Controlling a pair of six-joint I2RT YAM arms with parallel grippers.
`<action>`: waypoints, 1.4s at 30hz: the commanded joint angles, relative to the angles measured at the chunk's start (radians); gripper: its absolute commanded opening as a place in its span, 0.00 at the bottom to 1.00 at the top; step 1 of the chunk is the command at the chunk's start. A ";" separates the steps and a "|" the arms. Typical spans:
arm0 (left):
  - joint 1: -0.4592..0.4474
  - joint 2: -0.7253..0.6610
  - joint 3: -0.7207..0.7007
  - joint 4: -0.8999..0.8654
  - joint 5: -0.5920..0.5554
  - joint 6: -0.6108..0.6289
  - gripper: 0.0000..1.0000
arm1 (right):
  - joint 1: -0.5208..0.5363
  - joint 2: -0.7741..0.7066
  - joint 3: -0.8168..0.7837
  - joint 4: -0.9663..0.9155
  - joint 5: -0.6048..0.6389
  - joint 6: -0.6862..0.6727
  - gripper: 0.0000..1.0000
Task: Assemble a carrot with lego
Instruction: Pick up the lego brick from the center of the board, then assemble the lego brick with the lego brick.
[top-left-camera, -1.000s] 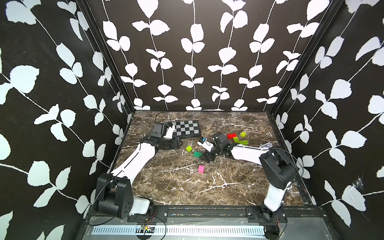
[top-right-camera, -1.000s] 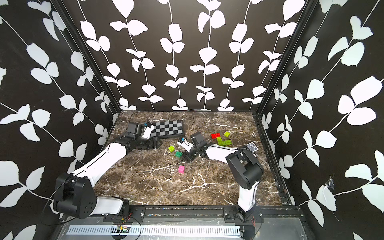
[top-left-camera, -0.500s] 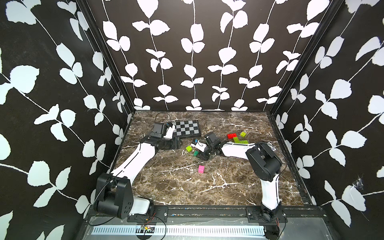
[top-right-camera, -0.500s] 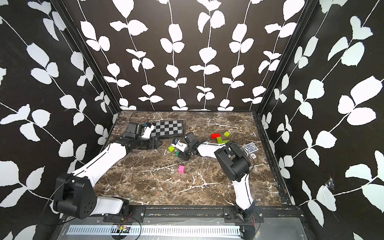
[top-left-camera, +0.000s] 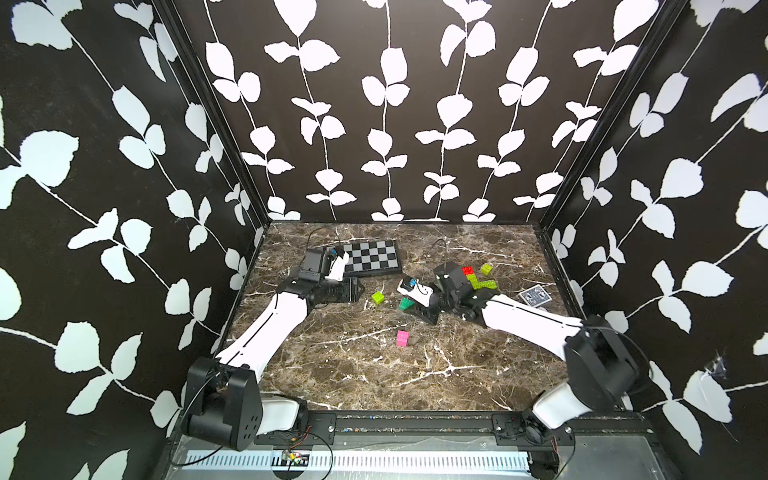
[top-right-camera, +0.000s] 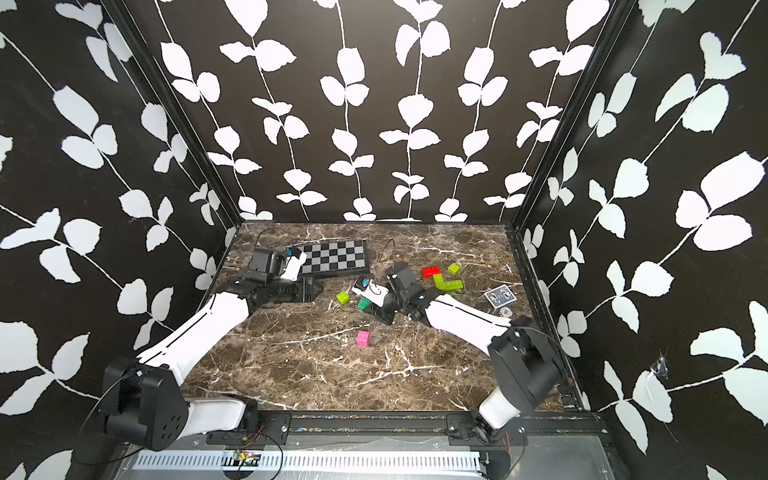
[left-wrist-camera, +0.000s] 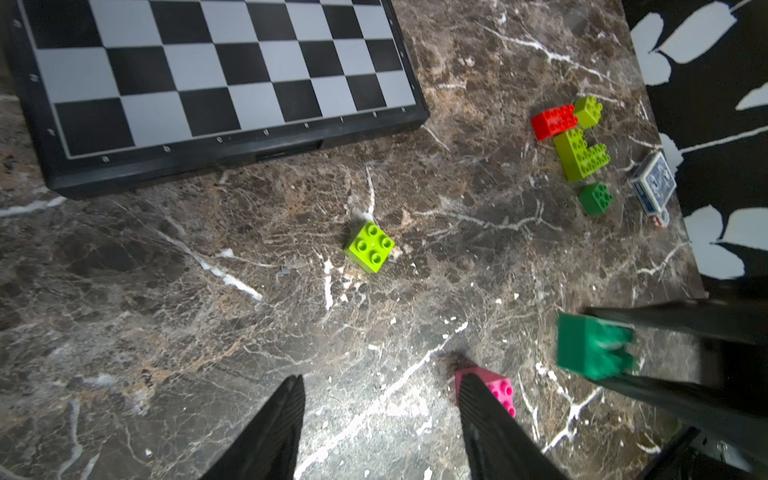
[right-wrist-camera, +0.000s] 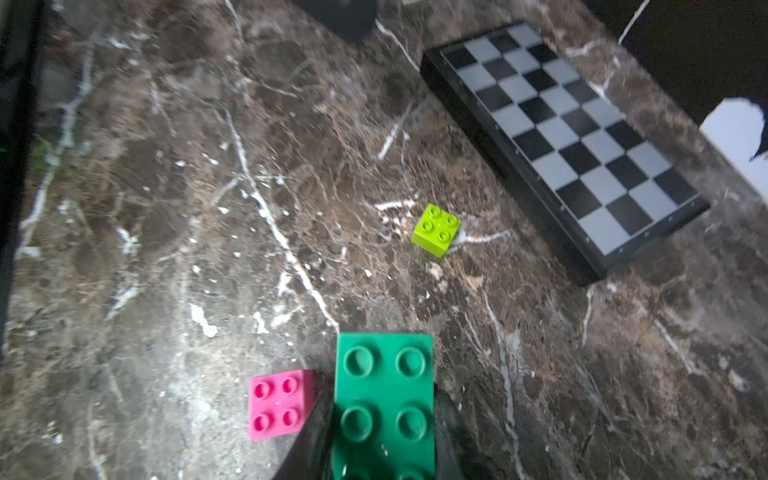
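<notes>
Right end effector (right-wrist-camera: 383, 440) is clamped on a dark green brick (right-wrist-camera: 384, 390), a two-by-four, one black finger (right-wrist-camera: 309, 440) on each long side, studs facing the wrist camera. In both top views this brick (top-left-camera: 406, 304) sits near the middle of the table (top-left-camera: 374, 374), at the tip of the right arm, which reaches in from the right side. The brick is blurred in the left wrist view, and I cannot tell whether it clears the table. Left end effector (left-wrist-camera: 381, 378) has its fingers apart with nothing between them and only marble below. In a top view it (top-right-camera: 309, 289) hovers above the table, just in front of the chequered board (top-right-camera: 332, 257). The lego is loose and scattered. A lime brick (top-left-camera: 377, 297), two-by-two, stands studs up between the two end effectors, near the board's front edge. A pink brick (top-left-camera: 402, 338), also two-by-two and studs up, rests nearer the front, just beside the held green one in the right wrist view (right-wrist-camera: 279, 403), apart from it. Farther right is a cluster: a red brick (left-wrist-camera: 553, 121), a small lime brick (left-wrist-camera: 588, 111) close against it, a lime L-shaped piece (left-wrist-camera: 579, 156) just beside both, and a second dark green brick (left-wrist-camera: 596, 198) a little apart. A blue card deck (left-wrist-camera: 652, 187) lies next to that cluster, by the right wall.
</notes>
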 joint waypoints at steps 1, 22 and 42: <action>0.000 -0.020 -0.023 -0.013 0.050 0.045 0.62 | 0.044 0.007 -0.070 -0.020 -0.080 -0.043 0.25; 0.001 -0.014 -0.014 -0.062 0.054 0.064 0.62 | 0.091 0.143 -0.023 -0.047 -0.041 -0.022 0.24; 0.000 -0.010 -0.023 -0.060 0.071 0.057 0.62 | 0.114 0.183 0.028 -0.106 0.003 -0.019 0.25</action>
